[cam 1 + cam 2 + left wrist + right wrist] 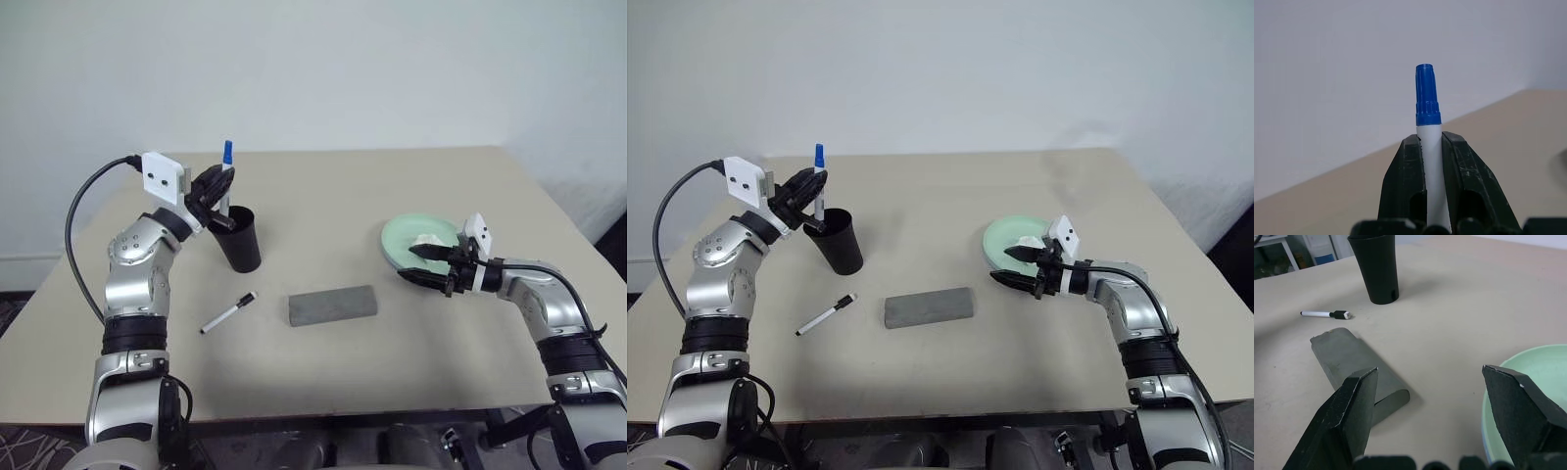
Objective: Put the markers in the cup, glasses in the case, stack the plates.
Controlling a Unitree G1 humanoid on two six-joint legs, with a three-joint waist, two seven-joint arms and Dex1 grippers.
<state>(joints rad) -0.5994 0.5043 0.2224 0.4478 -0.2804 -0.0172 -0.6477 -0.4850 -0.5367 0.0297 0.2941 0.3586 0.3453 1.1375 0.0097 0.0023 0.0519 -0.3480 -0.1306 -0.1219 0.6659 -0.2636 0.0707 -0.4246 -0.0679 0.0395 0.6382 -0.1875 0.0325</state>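
Observation:
My left gripper point(217, 191) is shut on the blue-capped marker point(1428, 142) and holds it upright over the black cup point(240, 243), with the marker's lower end at the cup's mouth. The black-capped marker point(228, 313) lies on the table in front of the cup. Beside it, mid-table, lies the grey case point(332, 305), closed. My right gripper point(428, 264) hovers open at the near edge of the mint green plate point(402, 235), with nothing between its fingers. A light blue plate's rim point(1488, 451) shows under the green one. The glasses are out of view.
A crumpled white tissue point(428, 238) lies in the green plate. The beige table point(323, 196) runs back to a white wall.

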